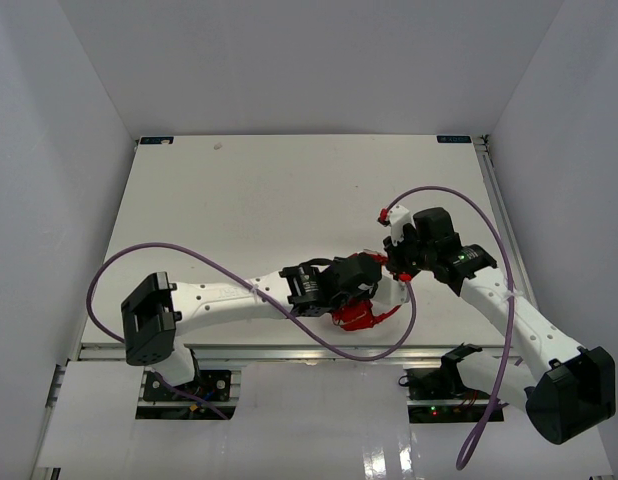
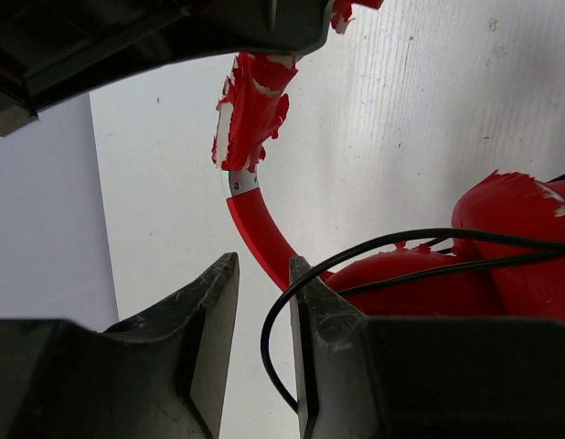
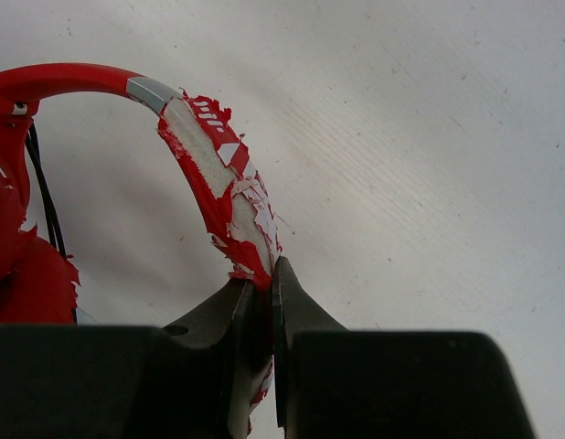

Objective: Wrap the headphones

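The red headphones [image 1: 359, 318] are held above the white table near its front edge, under both grippers. My right gripper [image 3: 261, 279] is shut on the headband [image 3: 218, 183] where its red padding is flaking and white shows; it comes in from the right in the top view [image 1: 397, 268]. My left gripper [image 2: 264, 265] stands open just above the smooth part of the headband [image 2: 255, 229]. The thin dark cord [image 2: 269, 338] loops in the gap beside the right finger [image 2: 319, 311] and runs across the ear cups [image 2: 420, 283].
Thick purple robot cables [image 1: 189, 255] arc over both arms and across the table's front. The table [image 1: 289, 190] is walled in by white panels on three sides. The arm bases [image 1: 179, 385] sit at the near edge.
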Robot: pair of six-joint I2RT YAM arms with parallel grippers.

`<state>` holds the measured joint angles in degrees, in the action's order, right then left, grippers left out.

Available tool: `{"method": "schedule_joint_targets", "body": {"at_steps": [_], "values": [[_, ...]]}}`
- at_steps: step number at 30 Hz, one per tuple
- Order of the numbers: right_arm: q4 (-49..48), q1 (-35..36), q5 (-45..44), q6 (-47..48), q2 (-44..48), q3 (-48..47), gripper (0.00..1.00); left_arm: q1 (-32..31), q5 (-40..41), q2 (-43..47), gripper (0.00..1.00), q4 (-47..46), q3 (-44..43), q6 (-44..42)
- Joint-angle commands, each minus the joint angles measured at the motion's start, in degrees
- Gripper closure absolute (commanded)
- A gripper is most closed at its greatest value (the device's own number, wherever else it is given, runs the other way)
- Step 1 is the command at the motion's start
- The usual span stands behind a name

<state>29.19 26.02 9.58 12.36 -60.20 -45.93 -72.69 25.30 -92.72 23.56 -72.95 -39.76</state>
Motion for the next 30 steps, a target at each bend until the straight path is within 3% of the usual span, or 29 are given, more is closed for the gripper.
{"method": "schedule_joint_targets", "body": {"at_steps": [1,11,30], "values": [[-0.17,0.43,5.94,2.06,1.42,-0.18,0.92,1.23,-0.31,4.64,0.6,-1.02,1.23,0.79],[3.4,0.45,13.19,10.52,2.72,-0.54,0.92,4.36,-3.58,7.41,0.58,-3.94,6.32,4.32],[4.12,-1.22,14.22,8.13,-0.68,-3.88,0.92,6.07,-8.32,13.69,0.56,-11.22,20.58,11.52]]}}
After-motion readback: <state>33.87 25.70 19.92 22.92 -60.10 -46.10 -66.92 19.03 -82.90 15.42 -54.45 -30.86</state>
